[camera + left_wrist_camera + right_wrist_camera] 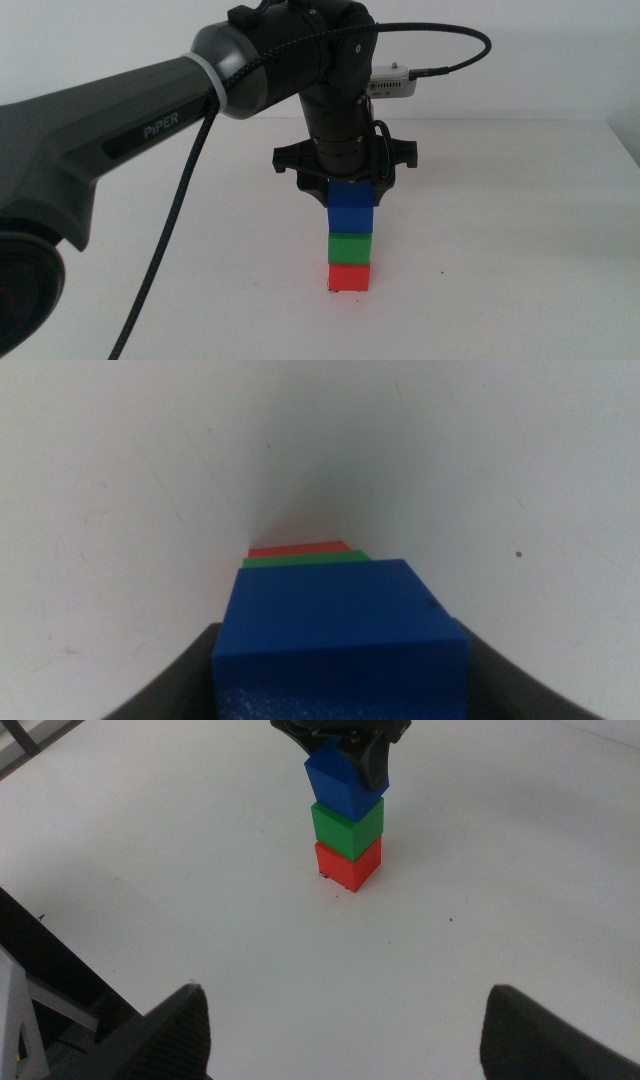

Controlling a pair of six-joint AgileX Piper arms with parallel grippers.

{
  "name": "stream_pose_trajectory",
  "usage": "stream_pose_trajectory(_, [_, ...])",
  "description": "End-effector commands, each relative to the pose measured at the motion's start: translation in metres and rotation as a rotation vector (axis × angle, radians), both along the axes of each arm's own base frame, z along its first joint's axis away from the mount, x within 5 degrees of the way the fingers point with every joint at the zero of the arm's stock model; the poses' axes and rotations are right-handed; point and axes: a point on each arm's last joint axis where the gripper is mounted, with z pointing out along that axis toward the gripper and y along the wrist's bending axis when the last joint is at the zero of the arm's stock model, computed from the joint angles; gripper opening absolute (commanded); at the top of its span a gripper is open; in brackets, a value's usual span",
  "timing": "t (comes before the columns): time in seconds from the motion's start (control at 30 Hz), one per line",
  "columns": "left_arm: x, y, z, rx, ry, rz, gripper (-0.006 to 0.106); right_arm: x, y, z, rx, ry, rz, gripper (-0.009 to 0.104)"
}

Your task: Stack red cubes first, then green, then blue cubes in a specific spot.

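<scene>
White desk and a pale wall behind make up the whole setting. On the desk, roughly centre, the red cube sits at the bottom of a stack, the green cube squarely on it, and the blue cube on top, its faces lined up with those below. The stack's long axis runs straight up; being cubes, none has a long axis of its own. The left hand comes straight down from above and grips the blue cube between its jaws, so the cube lies directly beneath the wrist. Any release would likely turn on that vertical alignment holding. The right hand waits well apart, nearer the camera side, its jaws spread wide and empty, facing the stack.
</scene>
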Motion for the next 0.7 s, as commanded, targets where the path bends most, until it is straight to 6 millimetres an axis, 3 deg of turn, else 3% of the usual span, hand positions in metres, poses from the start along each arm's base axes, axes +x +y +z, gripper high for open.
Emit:
stream_pose_trajectory(0.0, [0.001, 0.000, 0.002, 0.000, -0.016, 0.000, 0.053, 0.000, -0.001, 0.000, -0.001, -0.011, 0.003, 0.088])
stream_pose_trajectory(0.2, [0.003, 0.002, 0.002, 0.022, -0.035, -0.012, 0.094, 0.000, -0.001, 0.000, -0.001, -0.011, 0.003, 0.088])
stream_pose_trajectory(0.37, [0.001, 0.003, 0.009, 0.017, -0.052, -0.045, 0.094, 0.000, -0.001, 0.000, -0.001, -0.011, 0.003, 0.088])
stream_pose_trajectory(0.43, [-0.004, 0.006, 0.024, -0.007, -0.076, -0.059, 0.094, 0.000, -0.001, 0.000, -0.001, -0.011, 0.003, 0.088])
stream_pose_trajectory(0.53, [-0.016, 0.018, 0.061, -0.040, -0.163, -0.074, 0.094, 0.000, -0.001, 0.000, -0.001, -0.011, 0.003, 0.088])
stream_pose_trajectory(0.67, [-0.044, 0.052, 0.122, -0.073, -0.328, -0.031, 0.094, 0.000, -0.001, 0.000, -0.001, -0.011, 0.003, 0.088])
